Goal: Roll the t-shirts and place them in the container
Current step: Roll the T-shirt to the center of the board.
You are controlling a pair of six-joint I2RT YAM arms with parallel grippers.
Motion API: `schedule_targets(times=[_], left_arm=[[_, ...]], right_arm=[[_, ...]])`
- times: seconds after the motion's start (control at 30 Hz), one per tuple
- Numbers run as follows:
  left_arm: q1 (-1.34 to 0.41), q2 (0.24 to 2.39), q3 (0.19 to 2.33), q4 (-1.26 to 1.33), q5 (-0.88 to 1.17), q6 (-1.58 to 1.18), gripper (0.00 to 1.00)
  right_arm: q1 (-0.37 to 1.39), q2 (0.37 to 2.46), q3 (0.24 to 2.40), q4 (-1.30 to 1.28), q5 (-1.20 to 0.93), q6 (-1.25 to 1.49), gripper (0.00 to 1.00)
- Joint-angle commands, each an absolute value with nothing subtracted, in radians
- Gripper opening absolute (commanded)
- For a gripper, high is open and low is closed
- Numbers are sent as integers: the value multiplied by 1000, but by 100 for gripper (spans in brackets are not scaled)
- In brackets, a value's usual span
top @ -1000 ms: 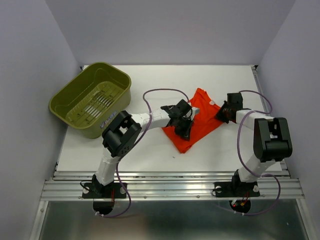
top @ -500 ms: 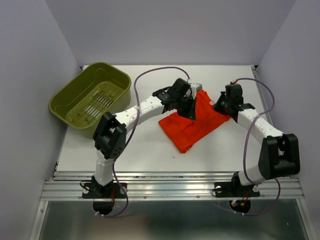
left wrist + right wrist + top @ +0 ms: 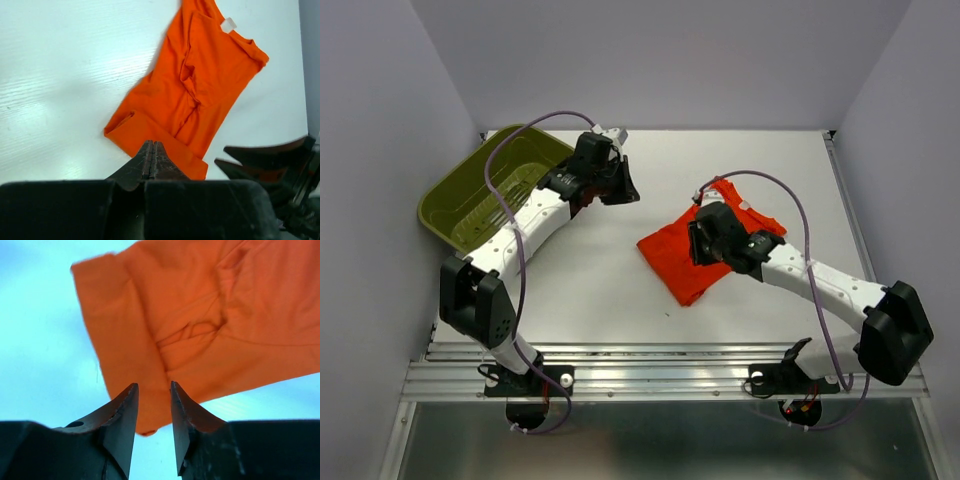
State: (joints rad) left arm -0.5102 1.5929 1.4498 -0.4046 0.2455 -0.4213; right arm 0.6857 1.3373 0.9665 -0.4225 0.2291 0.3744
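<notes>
The orange-red t-shirt (image 3: 672, 258) lies folded and wrinkled on the white table, right of centre. In the left wrist view the t-shirt (image 3: 200, 80) runs diagonally, with a white label at its collar end. My left gripper (image 3: 620, 190) is shut and empty, well to the left of the shirt and next to the basket. From its own camera the left gripper (image 3: 152, 146) shows both fingers pressed together. My right gripper (image 3: 702, 238) hangs over the shirt's middle. It is partly open; the right gripper (image 3: 153, 387) has nothing between its fingers, with the t-shirt (image 3: 200, 325) below it.
An olive-green slotted basket (image 3: 470, 205) stands at the back left, partly behind my left arm. Purple cables loop over both arms. Grey walls close in the table on three sides. A metal rail runs along the near edge.
My left arm has swung off the shirt, back and left toward the basket. My right gripper has moved from the shirt's right edge over its middle, and its jaws have parted.
</notes>
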Motion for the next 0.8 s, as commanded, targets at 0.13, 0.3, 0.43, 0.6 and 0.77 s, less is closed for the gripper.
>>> schedule_targets(times=[0.13, 0.3, 0.43, 0.6, 0.77], left_arm=[[-482, 1537, 1362, -358, 212, -480, 0], [-480, 1525, 1322, -344, 213, -492, 0], [-480, 1519, 1310, -339, 209, -488, 0], [-479, 1523, 1295, -330, 212, -485, 0], [-480, 1537, 1289, -318, 218, -488, 0]], right_arm=[[934, 1370, 948, -506, 420, 337, 44], [1023, 1442, 948, -494, 471, 342, 47], [1023, 1479, 920, -460, 466, 337, 52], [1034, 1503, 916, -428, 440, 328, 54], [1034, 1540, 910, -407, 419, 327, 54]])
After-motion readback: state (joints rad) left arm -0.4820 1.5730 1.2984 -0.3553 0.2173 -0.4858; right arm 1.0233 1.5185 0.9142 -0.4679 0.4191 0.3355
